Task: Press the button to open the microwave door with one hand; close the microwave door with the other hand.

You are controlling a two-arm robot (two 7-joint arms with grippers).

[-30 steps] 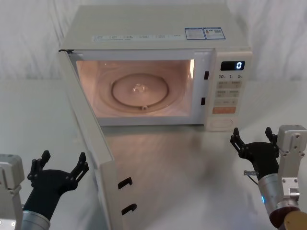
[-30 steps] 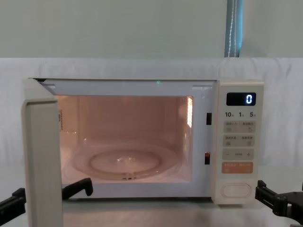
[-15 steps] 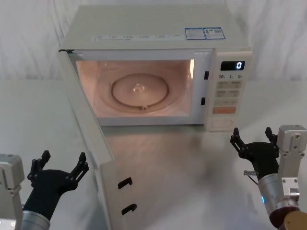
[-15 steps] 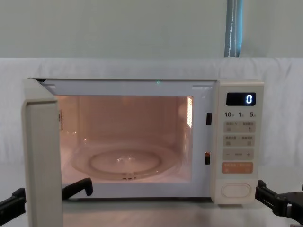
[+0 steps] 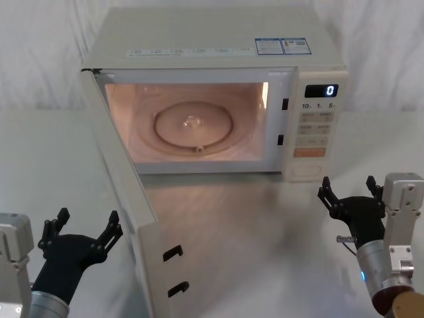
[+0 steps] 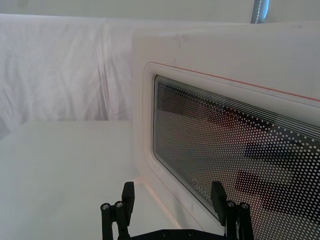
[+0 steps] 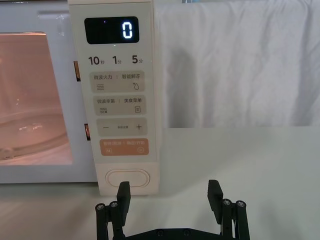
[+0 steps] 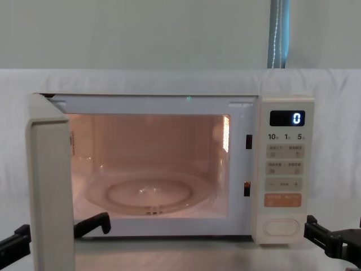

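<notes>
The cream microwave door (image 5: 122,199) stands swung wide open on its left hinge, its free edge toward me, and the lit cavity (image 5: 192,122) with the glass turntable shows behind it. My left gripper (image 5: 88,218) is open, low and just left of the door's outer face; in the left wrist view the left gripper (image 6: 173,192) faces the door's dotted window (image 6: 225,150) without touching it. The oval button (image 5: 305,169) sits at the bottom of the control panel. My right gripper (image 5: 348,185) is open, in front of and a little right of the button (image 7: 128,178), clear of it.
The microwave (image 5: 212,40) stands at the back of a white table (image 5: 252,238), with white cloth behind. The open door (image 8: 51,186) juts far out over the table's left half. The display (image 8: 287,118) reads 0. An orange key (image 7: 125,146) lies just above the button.
</notes>
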